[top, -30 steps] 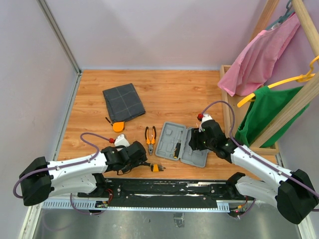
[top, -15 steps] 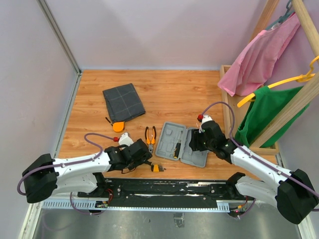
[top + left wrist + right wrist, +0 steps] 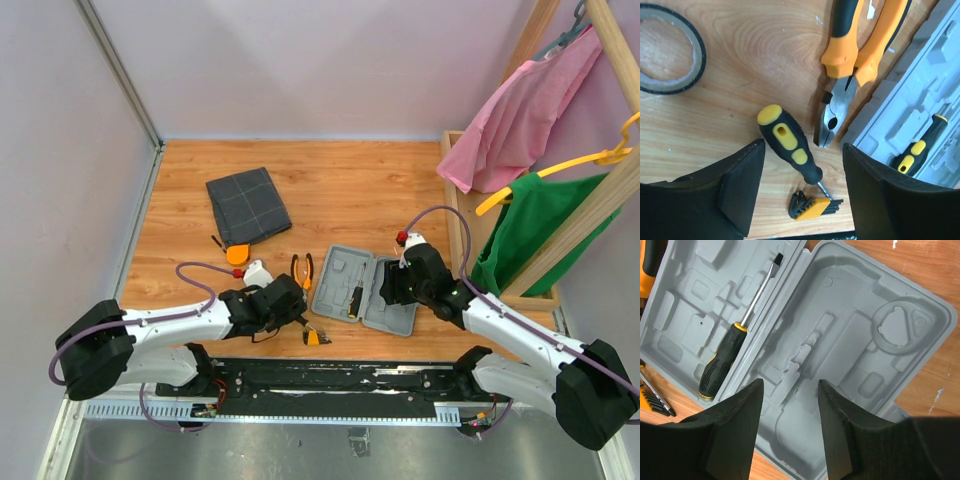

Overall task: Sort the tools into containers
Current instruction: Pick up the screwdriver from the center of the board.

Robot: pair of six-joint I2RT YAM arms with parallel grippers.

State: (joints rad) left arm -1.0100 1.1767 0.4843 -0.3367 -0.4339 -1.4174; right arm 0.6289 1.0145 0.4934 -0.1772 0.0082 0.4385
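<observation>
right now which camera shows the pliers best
Left wrist: the pliers fill the upper right, with orange-and-black handles and steel nose sharp. The top view shows them tiny beside the grey case. The right wrist view shows only an orange sliver at its left edge, too little to tell.

The table (image 3: 350,180) is wood, smooth on top, with wavy grain lines. The pliers (image 3: 845,65) have smooth orange and black handles that look like plastic, and a dull grey metal nose. The screwdriver on the table (image 3: 790,145) has tiny bumps on the black part of its handle. The case (image 3: 855,335) is light grey plastic, smooth and not shiny. The screwdriver in the case (image 3: 720,365) has a dotted black grip and a thin metal shaft. The pouch (image 3: 247,205) is dark grey cloth.
</observation>
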